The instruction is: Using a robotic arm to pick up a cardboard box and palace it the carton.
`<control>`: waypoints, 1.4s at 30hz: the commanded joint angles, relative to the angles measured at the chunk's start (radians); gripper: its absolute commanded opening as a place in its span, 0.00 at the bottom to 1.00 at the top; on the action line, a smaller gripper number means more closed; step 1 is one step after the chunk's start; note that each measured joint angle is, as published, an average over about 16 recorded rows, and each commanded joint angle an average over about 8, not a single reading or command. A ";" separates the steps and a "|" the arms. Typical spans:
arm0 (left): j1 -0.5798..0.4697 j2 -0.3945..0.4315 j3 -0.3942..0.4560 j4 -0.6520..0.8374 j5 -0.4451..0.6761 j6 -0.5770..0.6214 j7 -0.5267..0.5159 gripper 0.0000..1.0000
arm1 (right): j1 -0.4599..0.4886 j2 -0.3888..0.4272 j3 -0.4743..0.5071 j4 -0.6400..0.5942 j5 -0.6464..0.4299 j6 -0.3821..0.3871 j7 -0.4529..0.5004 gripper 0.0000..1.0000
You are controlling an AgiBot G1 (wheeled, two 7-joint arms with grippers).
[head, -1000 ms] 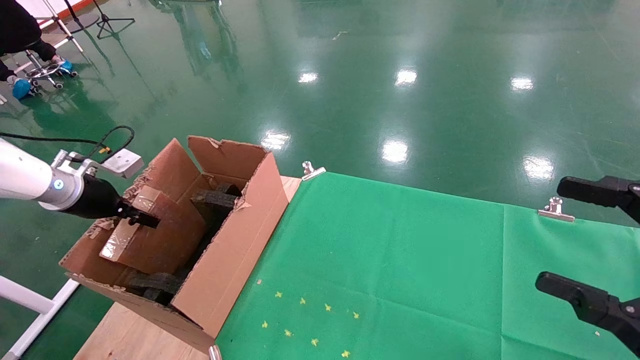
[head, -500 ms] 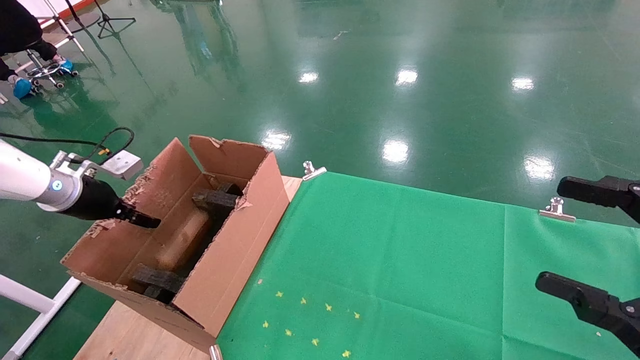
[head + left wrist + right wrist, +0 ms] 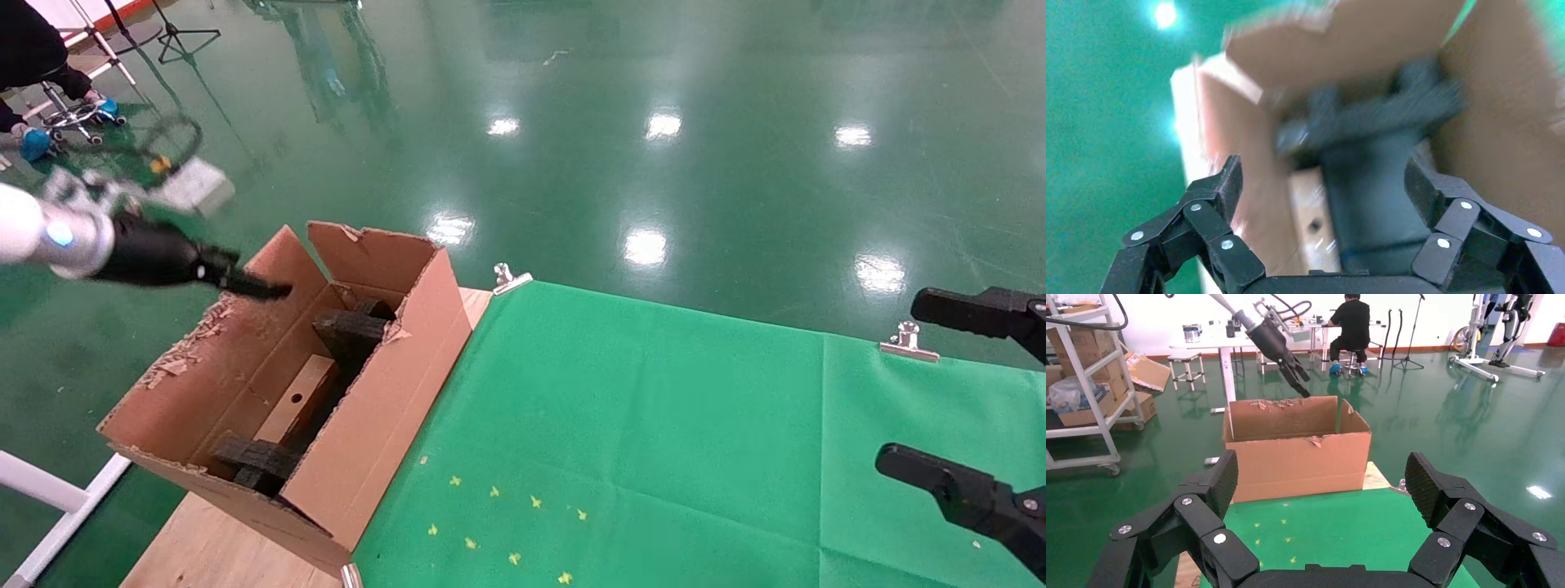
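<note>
1. Below my left claw point(image 3: 260, 286): the carton point(image 3: 372, 408), flaps upright. The claw hovers over its far-left flap, spread wide and empty, which the left wrist view point(image 3: 1324, 180) confirms.
2. Beneath the claw, down inside the carton: the cardboard box point(image 3: 296, 398), standing on its edge between the black foam inserts point(image 3: 351, 325). I judge the placing done.
3. Step in hand, as I judge it: clearing away. Rise straight up, fingers kept wide, and stay off the torn flap edge so that nothing snags or tips the carton.
4. Well to the right of the working claw: my right claw point(image 3: 899, 382), parked over the green cloth point(image 3: 654, 425) on the table, wide and empty.
5. Count: carton, one; cardboard box, one; foam inserts, two visible; claws, two; metal clips point(image 3: 511, 278) on the cloth's far edge, two.
</note>
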 commanded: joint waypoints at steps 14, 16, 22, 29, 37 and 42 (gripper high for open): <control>-0.035 -0.042 -0.032 -0.065 -0.057 0.096 0.032 1.00 | 0.000 0.000 0.000 0.000 0.000 0.000 0.000 1.00; -0.029 -0.042 -0.035 -0.069 -0.062 0.094 0.033 1.00 | 0.000 0.000 0.000 0.000 0.000 0.000 0.000 1.00; 0.030 -0.047 -0.070 -0.138 -0.131 0.110 0.046 1.00 | 0.000 0.000 0.000 0.000 0.000 0.000 0.000 1.00; 0.143 -0.056 -0.135 -0.273 -0.261 0.141 0.070 1.00 | 0.000 0.000 0.000 0.000 0.000 0.000 0.000 1.00; 0.273 -0.067 -0.211 -0.429 -0.412 0.177 0.098 1.00 | 0.000 0.000 0.000 0.000 0.000 0.000 0.000 1.00; 0.354 -0.074 -0.258 -0.525 -0.505 0.199 0.116 1.00 | 0.000 0.000 0.000 0.000 0.000 0.000 0.000 1.00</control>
